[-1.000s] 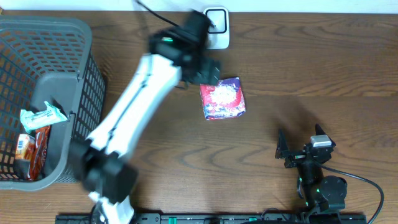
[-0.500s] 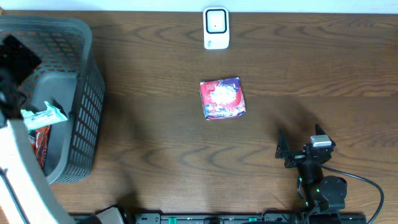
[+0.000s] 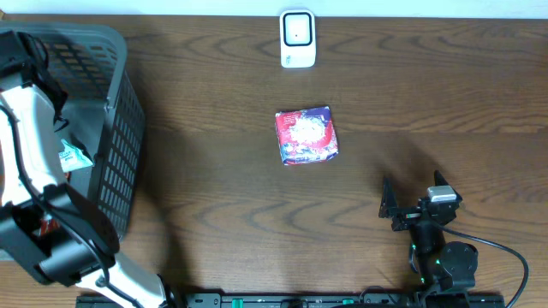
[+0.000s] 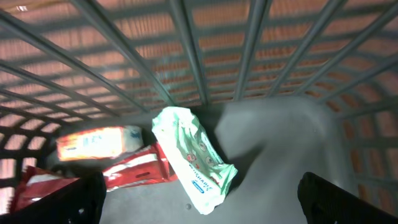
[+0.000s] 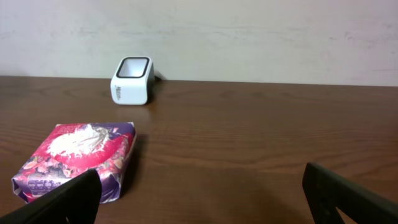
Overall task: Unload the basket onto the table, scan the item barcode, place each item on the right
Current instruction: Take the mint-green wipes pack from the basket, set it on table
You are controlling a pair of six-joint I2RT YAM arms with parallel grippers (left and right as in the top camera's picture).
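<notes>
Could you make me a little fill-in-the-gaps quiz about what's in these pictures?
The left pincer points into the grey ____. Beyond the pink packet stands the white ____. The right pincer is ____, holding nothing.
Missing: basket; scanner; open.

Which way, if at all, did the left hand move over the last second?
Yes. The left hand swung left from beside the scanner to the basket, and is open above the green packet inside.
</notes>
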